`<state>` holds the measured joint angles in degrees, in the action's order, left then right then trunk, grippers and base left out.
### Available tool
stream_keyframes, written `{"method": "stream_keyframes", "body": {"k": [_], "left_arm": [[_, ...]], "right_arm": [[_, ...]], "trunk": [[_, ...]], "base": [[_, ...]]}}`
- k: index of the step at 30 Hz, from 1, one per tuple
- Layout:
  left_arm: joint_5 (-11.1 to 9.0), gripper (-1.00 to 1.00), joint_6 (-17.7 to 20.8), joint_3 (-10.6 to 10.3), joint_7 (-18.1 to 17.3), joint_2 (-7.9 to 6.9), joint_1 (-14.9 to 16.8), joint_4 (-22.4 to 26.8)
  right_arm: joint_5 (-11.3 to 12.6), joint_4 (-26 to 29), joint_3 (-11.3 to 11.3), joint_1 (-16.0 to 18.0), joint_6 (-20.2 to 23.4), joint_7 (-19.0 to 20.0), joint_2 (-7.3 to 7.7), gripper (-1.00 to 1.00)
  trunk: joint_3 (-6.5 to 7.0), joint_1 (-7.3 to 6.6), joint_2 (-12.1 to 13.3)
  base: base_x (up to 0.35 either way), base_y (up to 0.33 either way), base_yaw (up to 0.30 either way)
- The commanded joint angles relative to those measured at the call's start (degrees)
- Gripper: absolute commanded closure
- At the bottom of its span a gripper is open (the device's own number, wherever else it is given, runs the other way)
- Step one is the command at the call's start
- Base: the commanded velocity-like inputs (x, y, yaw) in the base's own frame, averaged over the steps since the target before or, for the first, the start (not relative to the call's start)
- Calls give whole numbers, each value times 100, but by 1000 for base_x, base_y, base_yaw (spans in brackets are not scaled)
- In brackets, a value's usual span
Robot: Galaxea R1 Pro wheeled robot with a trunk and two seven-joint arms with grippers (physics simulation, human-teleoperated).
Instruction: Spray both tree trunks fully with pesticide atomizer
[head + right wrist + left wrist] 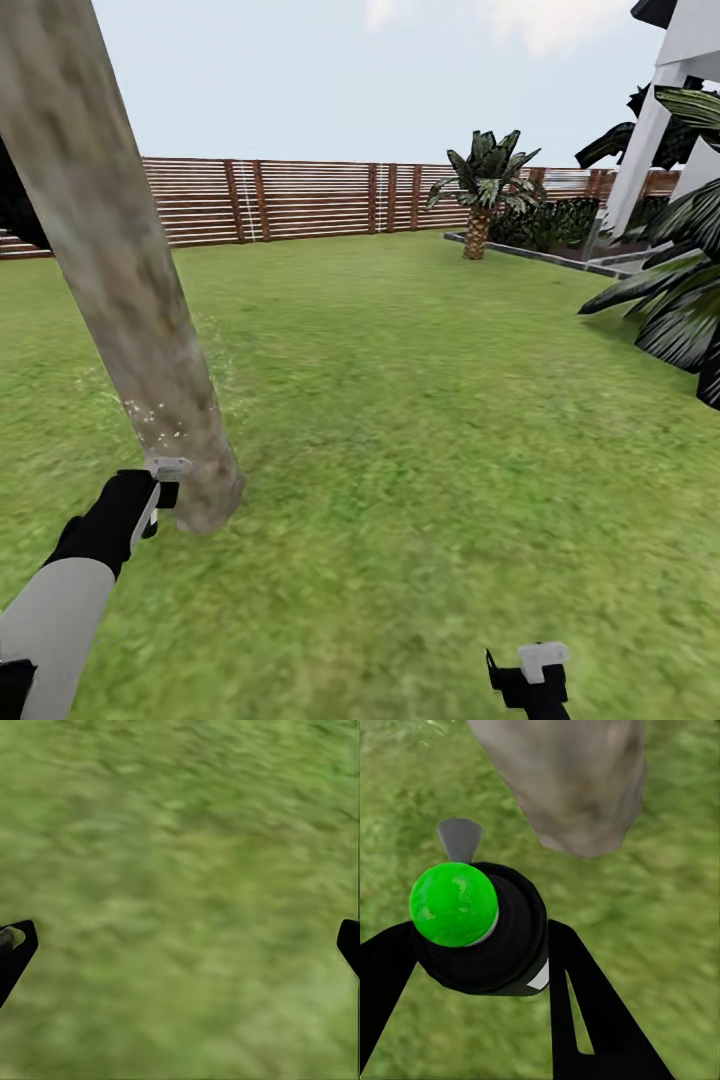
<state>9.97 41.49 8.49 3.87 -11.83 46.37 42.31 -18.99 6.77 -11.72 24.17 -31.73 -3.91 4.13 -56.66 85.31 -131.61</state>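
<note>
Left gripper (484,967) clenches the atomizer (472,922), held just beside the base of a tree trunk (130,290), where pale specks dot the bark. Right gripper (180,941) hangs released over lawn (420,420), well apart from the trunk.

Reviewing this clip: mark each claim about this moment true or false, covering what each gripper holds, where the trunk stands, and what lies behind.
1. The left gripper is shut on the atomizer, which has a green top. True.
2. The right gripper holds a second sprayer. False: its fingertips stand wide apart over bare lawn.
3. The tree trunk stands close in front of the left gripper. True.
4. A brick wall closes the garden. False: it is a brown slatted wooden fence.
5. A short palm stands near the fence. True.
</note>
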Motion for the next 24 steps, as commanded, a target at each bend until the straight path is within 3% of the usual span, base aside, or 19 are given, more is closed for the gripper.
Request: {"method": "stream_keyframes", "body": {"k": [1, 6, 13, 24], "left_arm": [[-6, 100, 0, 0, 32, 29, -3, -2], [-14, 100, 0, -26, 52, 239, 3, 4], [8, 100, 0, -9, 52, 116, 3, 71], [-3, 100, 0, -6, 52, 170, 3, 77]], "right_arm": [[0, 1, 0, -1, -3, 1, 0, -100], [0, 0, 0, -1, -1, 4, 0, -100], [0, 0, 3, -1, 0, -3, -1, -100], [0, 0, 2, -2, -2, 0, 0, -100]], "trunk": [[0, 0, 0], [0, 0, 0], [0, 0, 0], [0, 0, 0]], "base": [[223, -207, 10], [225, -206, 3], [224, -206, 127], [185, -217, 262]]}}
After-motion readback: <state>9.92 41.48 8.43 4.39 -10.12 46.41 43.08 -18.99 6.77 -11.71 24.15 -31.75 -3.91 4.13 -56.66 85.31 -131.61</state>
